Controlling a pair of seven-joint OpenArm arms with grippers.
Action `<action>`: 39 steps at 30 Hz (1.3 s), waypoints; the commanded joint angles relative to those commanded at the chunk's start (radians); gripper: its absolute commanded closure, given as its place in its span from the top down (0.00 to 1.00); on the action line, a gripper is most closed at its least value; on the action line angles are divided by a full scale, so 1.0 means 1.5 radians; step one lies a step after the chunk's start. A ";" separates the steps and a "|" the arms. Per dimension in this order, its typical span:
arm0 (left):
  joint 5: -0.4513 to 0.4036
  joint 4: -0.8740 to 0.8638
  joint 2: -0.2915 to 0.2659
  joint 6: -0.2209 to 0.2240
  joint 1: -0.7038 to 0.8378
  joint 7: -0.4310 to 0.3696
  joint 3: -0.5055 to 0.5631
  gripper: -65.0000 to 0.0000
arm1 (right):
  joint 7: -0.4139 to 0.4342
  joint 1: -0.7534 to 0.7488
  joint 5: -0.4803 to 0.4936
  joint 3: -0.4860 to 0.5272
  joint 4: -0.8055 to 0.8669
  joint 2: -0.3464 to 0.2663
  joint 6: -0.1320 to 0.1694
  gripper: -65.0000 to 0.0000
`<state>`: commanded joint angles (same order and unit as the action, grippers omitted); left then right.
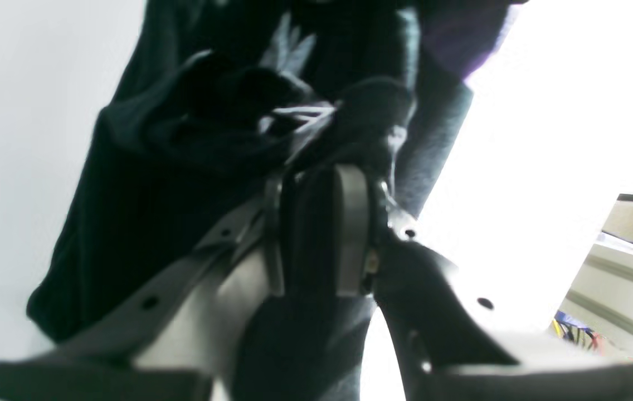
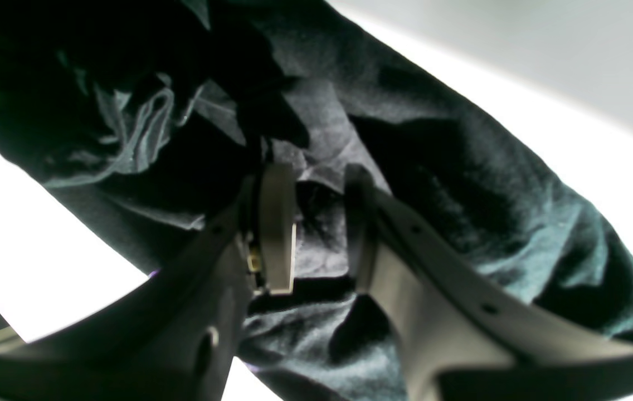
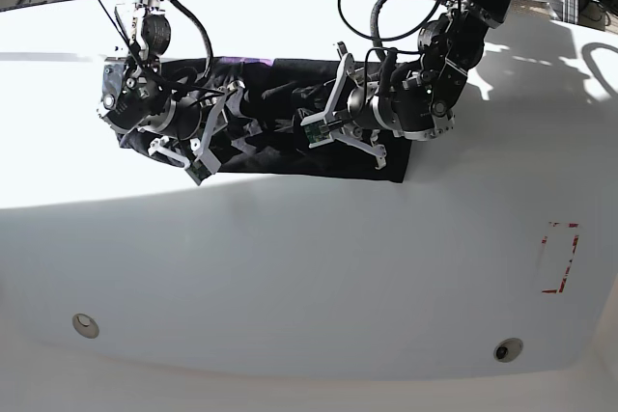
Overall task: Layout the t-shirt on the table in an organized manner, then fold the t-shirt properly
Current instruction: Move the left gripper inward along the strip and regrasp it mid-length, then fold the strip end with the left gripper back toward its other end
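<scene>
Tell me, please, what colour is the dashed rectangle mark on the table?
Red. The dashed rectangle mark sits near the table's edge, seen best in the base view.

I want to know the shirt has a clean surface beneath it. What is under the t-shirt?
The t-shirt lies bunched on the white table, which shows bare around it. The part beneath the cloth is covered, and both grippers, left and right, hide more.

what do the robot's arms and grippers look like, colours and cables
Both arms are black with bulky rounded joints and looping black cables. The left gripper and right gripper have long grey fingers with small holes and flat grey pads.
</scene>
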<state>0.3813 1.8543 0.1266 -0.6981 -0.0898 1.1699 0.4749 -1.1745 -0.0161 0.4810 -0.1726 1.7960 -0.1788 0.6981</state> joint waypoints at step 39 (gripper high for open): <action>0.002 -0.087 0.011 0.000 0.079 -0.053 -0.062 0.16 | 0.000 0.002 -0.001 -0.001 0.000 0.000 0.000 0.23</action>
<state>0.3844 1.7238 0.1435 -0.6981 0.0284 1.0902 0.3813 -1.1745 -0.0130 0.4795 -0.1741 1.7960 -0.1788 0.6981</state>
